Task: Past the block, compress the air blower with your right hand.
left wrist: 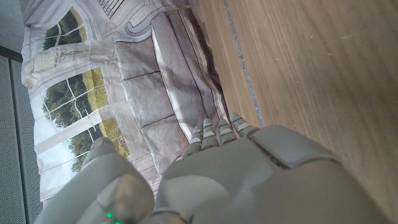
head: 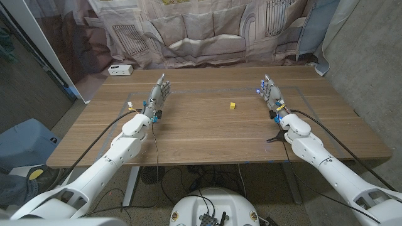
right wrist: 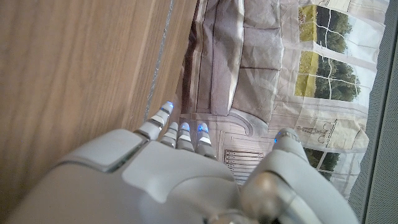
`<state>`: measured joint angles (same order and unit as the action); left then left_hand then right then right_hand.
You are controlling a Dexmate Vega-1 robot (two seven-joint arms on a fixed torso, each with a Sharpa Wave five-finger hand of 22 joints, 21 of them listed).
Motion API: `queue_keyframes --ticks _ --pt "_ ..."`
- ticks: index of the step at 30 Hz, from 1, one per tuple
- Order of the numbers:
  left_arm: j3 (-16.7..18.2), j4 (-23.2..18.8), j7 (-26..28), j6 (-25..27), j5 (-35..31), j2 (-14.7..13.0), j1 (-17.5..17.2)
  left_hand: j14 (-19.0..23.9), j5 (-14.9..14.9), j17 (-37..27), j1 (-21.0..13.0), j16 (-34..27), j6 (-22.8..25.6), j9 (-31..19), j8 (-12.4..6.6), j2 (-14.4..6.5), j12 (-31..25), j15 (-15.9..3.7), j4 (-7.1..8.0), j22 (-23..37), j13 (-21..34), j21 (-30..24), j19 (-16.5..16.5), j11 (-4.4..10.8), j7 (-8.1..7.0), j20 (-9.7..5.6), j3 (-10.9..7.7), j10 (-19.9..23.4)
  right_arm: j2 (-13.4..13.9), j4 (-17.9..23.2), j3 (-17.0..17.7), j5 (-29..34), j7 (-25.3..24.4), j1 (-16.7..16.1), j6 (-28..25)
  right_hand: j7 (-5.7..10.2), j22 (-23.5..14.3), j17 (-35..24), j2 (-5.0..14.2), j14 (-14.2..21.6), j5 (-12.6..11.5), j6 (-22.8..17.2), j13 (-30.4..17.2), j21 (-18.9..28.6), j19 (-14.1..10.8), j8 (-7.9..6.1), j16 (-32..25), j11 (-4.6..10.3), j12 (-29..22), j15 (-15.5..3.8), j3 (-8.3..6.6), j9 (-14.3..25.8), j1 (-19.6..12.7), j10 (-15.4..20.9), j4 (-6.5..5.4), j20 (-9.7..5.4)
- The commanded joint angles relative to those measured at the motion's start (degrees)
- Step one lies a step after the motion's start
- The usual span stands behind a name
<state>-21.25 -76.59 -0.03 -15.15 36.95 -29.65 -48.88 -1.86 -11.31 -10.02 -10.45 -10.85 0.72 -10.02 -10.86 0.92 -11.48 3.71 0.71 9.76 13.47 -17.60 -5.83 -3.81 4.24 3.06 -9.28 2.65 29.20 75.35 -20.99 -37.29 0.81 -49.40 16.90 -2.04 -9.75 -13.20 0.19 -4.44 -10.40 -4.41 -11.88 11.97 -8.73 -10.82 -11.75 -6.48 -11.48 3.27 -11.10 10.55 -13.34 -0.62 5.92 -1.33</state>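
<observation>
Both hands look parked in a waiting pose, so nothing's been started yet, I'd judge. Right hand [head: 270, 91] holds nothing, fingers extended, near the table's [head: 207, 138] right side; left hand [head: 158, 94] likewise released, well apart on the left. A small yellow block [head: 232, 105] sits between them, nearer the right hand. No air blower can be made out, so its location can't be told. Head view gives the block and a white box [head: 120, 69] at the far left corner; wrist views add the printed sofa-and-window backdrop [right wrist: 323, 74] past the table edge.
</observation>
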Motion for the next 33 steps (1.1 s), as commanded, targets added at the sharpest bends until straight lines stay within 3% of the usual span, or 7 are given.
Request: queue_keyframes --ticks 1,13,20,28,33 --pt "-0.5 -2.0 2.1 1.7 -1.1 -0.3 -0.3 0.2 -0.4 -0.3 -0.4 -0.3 0.5 -0.2 -0.43 0.0 -0.4 0.22 -0.06 0.3 0.0 -0.2 -0.3 -0.28 0.1 0.27 -0.47 0.3 -0.6 -0.9 -0.1 0.0 0.0 0.1 0.6 0.08 -0.1 -0.2 -0.04 -0.4 -0.4 -0.8 -0.1 0.1 -0.4 -0.38 -0.3 -0.66 -0.3 0.13 -0.36 0.3 -0.4 0.1 0.02 0.18" --pt "-0.3 -2.7 1.7 1.8 -1.4 -1.3 -0.3 0.2 -0.4 -0.3 -0.6 -0.2 0.7 -0.1 -0.35 -0.2 -0.4 0.26 -0.18 0.3 -0.4 0.2 -0.3 -0.28 0.26 0.22 -0.51 0.2 -1.0 -1.3 0.3 0.9 0.1 -0.3 4.1 -1.33 -0.1 0.2 0.0 1.6 -0.3 -1.2 0.2 0.4 -2.4 -0.48 -0.8 -0.35 -1.2 -0.29 -0.25 0.3 -0.6 2.9 0.35 -0.13" --pt "0.2 -3.6 -1.0 -0.1 0.2 -1.5 -1.5 1.5 -0.4 -0.3 -0.8 -0.6 2.0 -0.1 -0.64 -0.6 -0.9 0.2 -0.35 0.3 -0.8 0.3 0.8 -0.29 0.57 0.13 -0.6 1.6 0.8 1.0 0.5 1.5 0.2 -1.2 3.7 -1.63 -0.1 0.3 0.05 2.7 -0.2 -1.9 0.3 0.6 -3.4 -0.69 -1.1 -0.27 -1.5 -0.25 -0.21 0.3 -0.7 3.9 0.48 -0.1" --pt "0.0 -1.4 -2.1 -2.1 -0.3 -0.9 -0.9 3.3 -0.3 -0.3 -1.0 -0.9 3.9 -0.2 -0.97 -0.8 -1.5 0.18 -0.6 0.3 -1.3 0.3 2.6 -0.37 0.97 0.31 -0.58 3.4 1.4 0.5 1.0 0.8 3.1 -1.2 5.7 -1.76 -0.1 0.4 0.08 3.1 -0.2 -2.3 0.3 0.5 -3.7 -0.8 -1.2 -0.47 -1.5 -0.3 -0.2 0.3 -0.7 4.3 0.56 -0.01" --pt "-0.5 -2.4 -0.4 -2.1 -2.6 -1.5 -1.1 4.2 -0.3 -0.2 -1.1 -1.0 5.2 -0.2 -1.19 -0.8 -1.7 0.28 -0.76 0.3 -1.5 0.4 3.5 -0.53 1.2 -0.01 -0.53 4.3 1.6 -1.1 1.1 -0.4 6.0 -0.5 6.2 -1.88 -0.1 0.5 0.09 3.8 -0.2 -2.8 0.3 0.6 -4.3 -0.93 -1.4 -0.16 -1.6 -0.54 -0.14 0.3 -0.7 5.0 0.62 -0.03"
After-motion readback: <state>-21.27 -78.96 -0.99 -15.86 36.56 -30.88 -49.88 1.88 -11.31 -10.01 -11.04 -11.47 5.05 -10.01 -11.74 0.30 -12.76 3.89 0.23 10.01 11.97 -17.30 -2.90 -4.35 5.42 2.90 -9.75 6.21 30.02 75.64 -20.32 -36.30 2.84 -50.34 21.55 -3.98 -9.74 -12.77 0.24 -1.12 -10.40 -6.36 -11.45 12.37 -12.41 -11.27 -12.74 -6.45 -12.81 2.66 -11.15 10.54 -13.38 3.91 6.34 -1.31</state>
